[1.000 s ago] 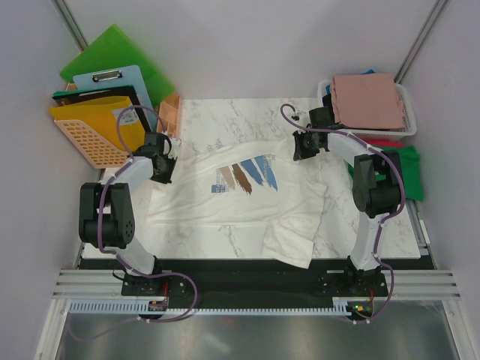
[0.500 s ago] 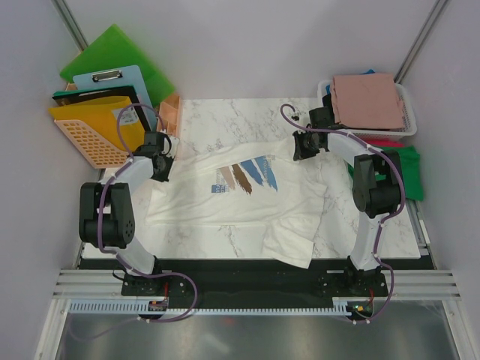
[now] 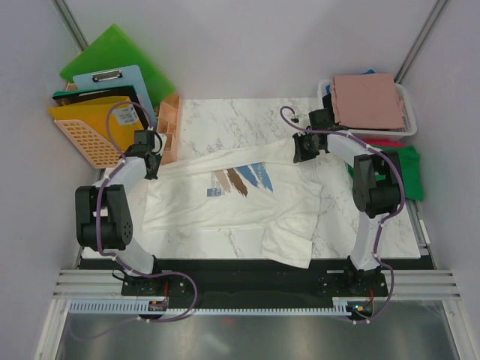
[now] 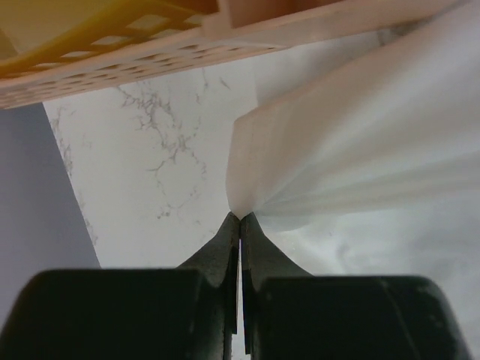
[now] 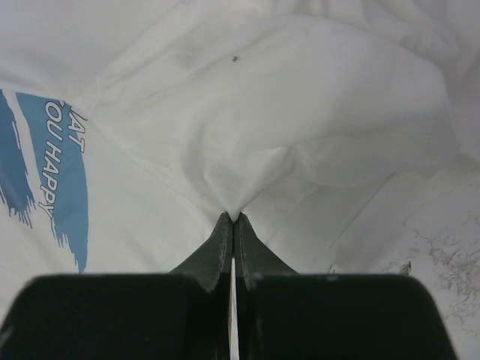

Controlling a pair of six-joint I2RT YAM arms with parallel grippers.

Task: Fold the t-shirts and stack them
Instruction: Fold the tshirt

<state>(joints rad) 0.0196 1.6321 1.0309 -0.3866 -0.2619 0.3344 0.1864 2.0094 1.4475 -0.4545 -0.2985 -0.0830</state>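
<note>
A cream-white t-shirt (image 3: 240, 199) with a blue-and-brown chest print lies spread over the marble table, its far edge pulled taut between both arms. My left gripper (image 3: 152, 166) is shut on the shirt's far left edge (image 4: 247, 202), close to the pink tray. My right gripper (image 3: 301, 152) is shut on a pinch of the same shirt's far right part (image 5: 236, 206). A folded dusty-pink t-shirt (image 3: 367, 101) rests on the white basket at the back right. Green (image 3: 410, 169) and red (image 3: 386, 142) t-shirts lie beside the right arm.
Green folder boards (image 3: 112, 52), a blue clipboard (image 3: 124, 79) and a yellow mesh tray (image 3: 90, 127) are stacked at the back left. A pink tray (image 3: 169, 124) stands right by the left gripper. The white mesh basket (image 3: 409, 112) sits at the back right.
My left gripper has moved back and left with the shirt's edge, toward the pink tray, stretching the far edge taut. The chest print has shifted left. The right gripper has hardly moved.
</note>
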